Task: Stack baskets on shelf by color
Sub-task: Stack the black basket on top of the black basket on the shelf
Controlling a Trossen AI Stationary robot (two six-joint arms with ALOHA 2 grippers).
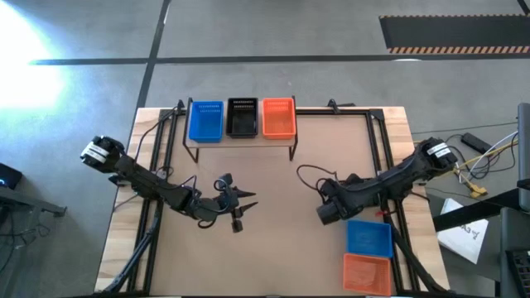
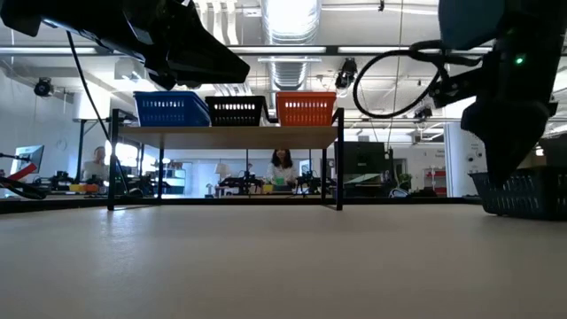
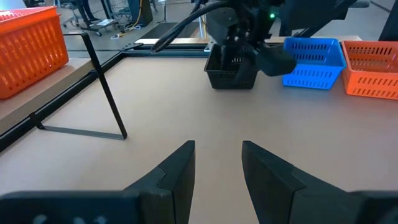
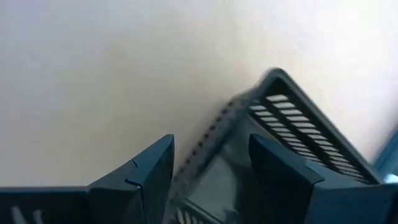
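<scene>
High view, right arm: nearest the lens we see the right gripper (image 1: 328, 212) low over the table (image 1: 273, 248), just beside the blue basket (image 1: 369, 237); the black basket under it is hidden here.
High view, near baskets: the blue basket lies at the table's right front, touching an orange basket (image 1: 368, 271) closer to the front edge.
High view, left arm: the left gripper (image 1: 243, 201) hangs over the table's left middle, its fingers spread and empty.
High view, shelf: the shelf (image 1: 240, 141) stands at the far edge and carries three baskets in a row: shelf blue basket (image 1: 206, 120), shelf black basket (image 1: 242, 117), shelf orange basket (image 1: 279, 117).
Low view: we see the same three on the shelf plank, blue to the left, black in the middle, orange to the right; a black basket (image 2: 523, 193) sits on the table at the right under a dark arm. People (image 2: 282, 167) sit in the room behind.
Left wrist view: the left fingers (image 3: 177, 177) stand apart with bare table between them; farther off the right gripper reaches down into the black basket beside the blue and orange ones.
Right wrist view: the right fingers (image 4: 149, 171) are open, set astride the rim of the black basket, not yet closed on it.
</scene>
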